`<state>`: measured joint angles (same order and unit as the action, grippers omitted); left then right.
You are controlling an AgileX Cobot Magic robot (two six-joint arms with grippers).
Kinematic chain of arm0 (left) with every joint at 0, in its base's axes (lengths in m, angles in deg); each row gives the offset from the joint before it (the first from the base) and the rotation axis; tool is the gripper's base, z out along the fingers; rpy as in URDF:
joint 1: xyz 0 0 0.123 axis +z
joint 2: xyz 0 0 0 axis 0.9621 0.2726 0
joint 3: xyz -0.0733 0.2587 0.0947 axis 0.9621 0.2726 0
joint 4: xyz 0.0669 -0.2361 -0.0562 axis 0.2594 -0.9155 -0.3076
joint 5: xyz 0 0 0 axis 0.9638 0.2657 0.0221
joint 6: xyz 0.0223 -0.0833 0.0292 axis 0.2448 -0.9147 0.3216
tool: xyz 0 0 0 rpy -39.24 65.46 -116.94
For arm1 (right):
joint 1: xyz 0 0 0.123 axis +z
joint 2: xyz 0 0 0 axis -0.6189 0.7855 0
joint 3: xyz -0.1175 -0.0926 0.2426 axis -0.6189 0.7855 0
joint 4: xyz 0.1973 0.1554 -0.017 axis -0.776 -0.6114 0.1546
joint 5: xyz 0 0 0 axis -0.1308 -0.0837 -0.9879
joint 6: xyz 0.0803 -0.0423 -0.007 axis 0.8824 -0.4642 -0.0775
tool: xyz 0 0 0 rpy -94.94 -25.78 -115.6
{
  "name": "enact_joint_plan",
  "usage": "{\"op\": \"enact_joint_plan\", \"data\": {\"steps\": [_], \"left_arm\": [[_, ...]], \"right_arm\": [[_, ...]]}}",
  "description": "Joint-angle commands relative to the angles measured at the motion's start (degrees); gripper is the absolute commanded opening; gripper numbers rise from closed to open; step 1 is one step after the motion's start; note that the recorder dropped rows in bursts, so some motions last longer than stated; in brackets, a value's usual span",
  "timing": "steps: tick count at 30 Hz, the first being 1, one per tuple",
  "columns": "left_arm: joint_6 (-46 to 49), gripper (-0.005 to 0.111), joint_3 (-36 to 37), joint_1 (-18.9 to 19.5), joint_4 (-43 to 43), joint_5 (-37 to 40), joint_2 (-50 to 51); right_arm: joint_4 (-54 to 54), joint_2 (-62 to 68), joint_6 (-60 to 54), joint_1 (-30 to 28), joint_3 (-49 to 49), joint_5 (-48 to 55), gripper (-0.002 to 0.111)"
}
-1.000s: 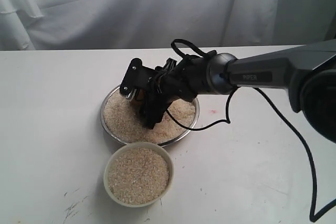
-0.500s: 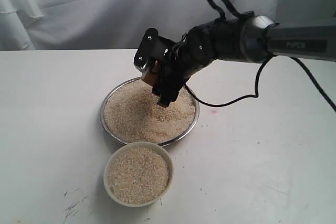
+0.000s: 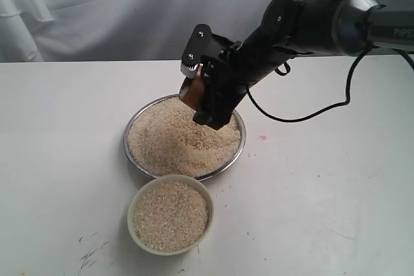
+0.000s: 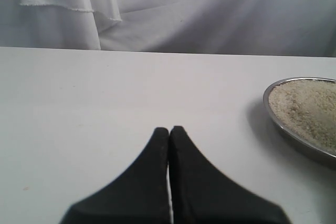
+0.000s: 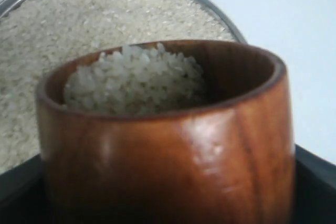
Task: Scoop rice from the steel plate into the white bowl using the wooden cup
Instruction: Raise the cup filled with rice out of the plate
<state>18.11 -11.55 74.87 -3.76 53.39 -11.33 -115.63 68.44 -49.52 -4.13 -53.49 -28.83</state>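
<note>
Right gripper (image 3: 204, 83) was clamped across the sides of the wooden cup (image 3: 190, 90), held above the far part of the steel plate (image 3: 127, 145) and heaped with rice (image 5: 136, 80); left gripper (image 4: 169, 136) had its jaws pressed together on nothing, apart from the plate. Cup looked rigid and glossy, likely slippery, and the loose grains would spill on any tilt, so best gripped mid-barrel, mouth up. Counted one cup, one plate, one white bowl (image 3: 134, 219) nearly full, just near of the plate.
</note>
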Motion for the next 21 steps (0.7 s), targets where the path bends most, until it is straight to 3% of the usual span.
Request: {"op": "enact_joint_plan", "data": {"steps": [1, 8, 21], "left_arm": [[-0.2, 0.000, 0.3, -0.1, 0.0, -0.4, -0.3], [-0.2, 0.000, 0.3, -0.1, 0.0, -0.4, -0.3], [-0.2, 0.000, 0.3, -0.1, 0.0, -0.4, -0.3]], "right_arm": [[-2.3, -2.2, -6.9, -1.0, -0.1, 6.5, 0.000], [-7.6, -5.2, -10.6, -3.2, 1.1, 8.3, 0.000], [-19.3, -11.6, -28.7, -6.1, 13.3, 9.9, 0.000]]}}
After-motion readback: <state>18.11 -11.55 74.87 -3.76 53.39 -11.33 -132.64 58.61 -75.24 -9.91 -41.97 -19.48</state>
